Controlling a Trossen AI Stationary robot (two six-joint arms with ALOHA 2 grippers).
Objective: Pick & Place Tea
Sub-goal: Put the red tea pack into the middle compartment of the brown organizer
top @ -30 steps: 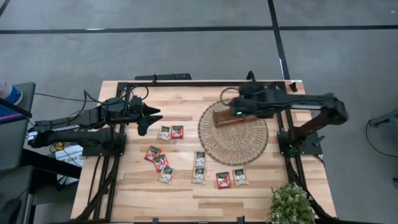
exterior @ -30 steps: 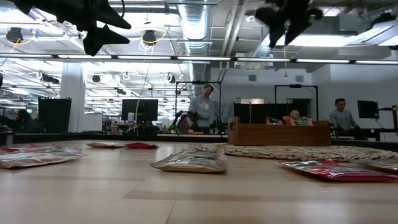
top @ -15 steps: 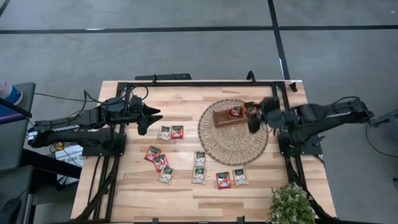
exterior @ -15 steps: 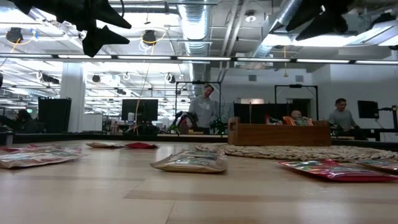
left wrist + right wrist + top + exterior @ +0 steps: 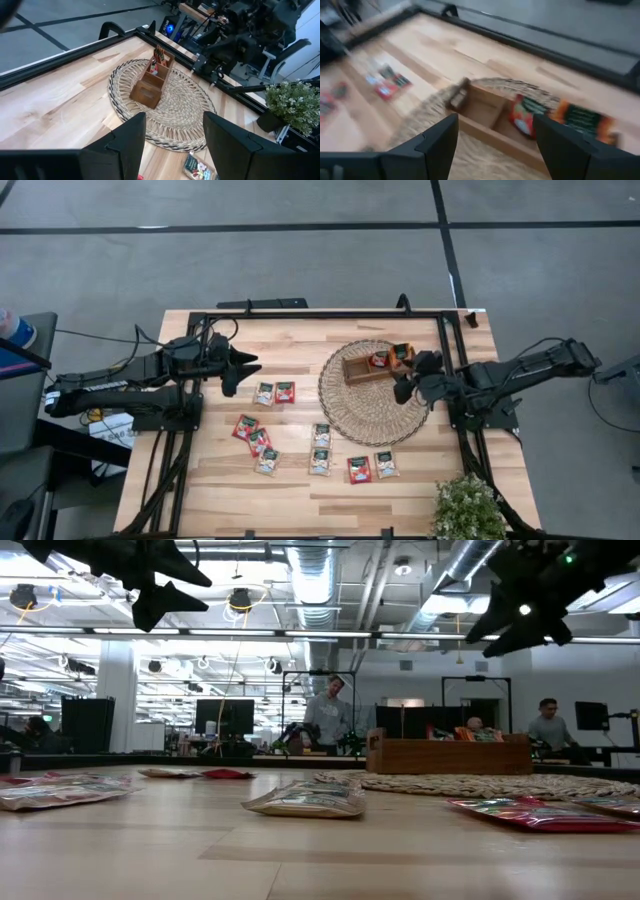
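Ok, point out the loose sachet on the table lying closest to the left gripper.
The pale sachet beside the red one, just off the left gripper. It is the left one of that top pair; every other loose sachet lies nearer the table's front edge.

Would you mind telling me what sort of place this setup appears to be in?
Probably an open-plan lab or office workspace: exposed ceiling ducts, rows of monitors on desks, and people standing behind the wooden table, which sits on a grey concrete floor.
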